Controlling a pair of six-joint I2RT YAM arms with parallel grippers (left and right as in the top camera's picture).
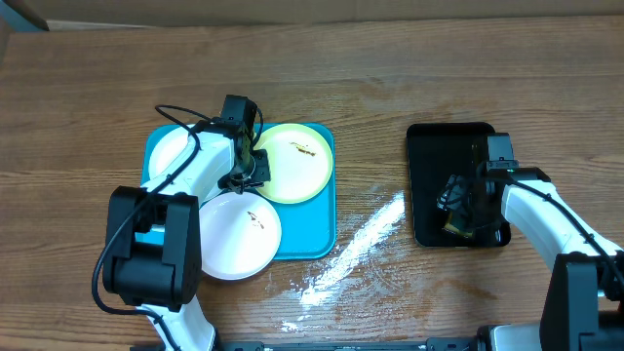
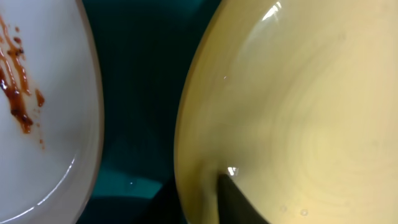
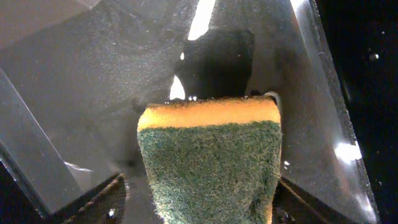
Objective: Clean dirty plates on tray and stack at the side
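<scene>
My right tool (image 1: 458,207) is closing on the sponge (image 3: 211,162) over the black tray (image 1: 439,146), while my left tool (image 1: 252,174) straddles the yellow-green plate's (image 1: 297,161) rim on the turquoise tray (image 1: 317,239), grip unclear; a shallow bite could let it slip.

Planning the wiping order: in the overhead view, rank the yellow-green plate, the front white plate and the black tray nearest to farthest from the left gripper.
1. Yellow-green plate, right half of the blue tray, at the left gripper.
2. Front white plate, blue tray's front-left corner.
3. Black tray, far right.
</scene>
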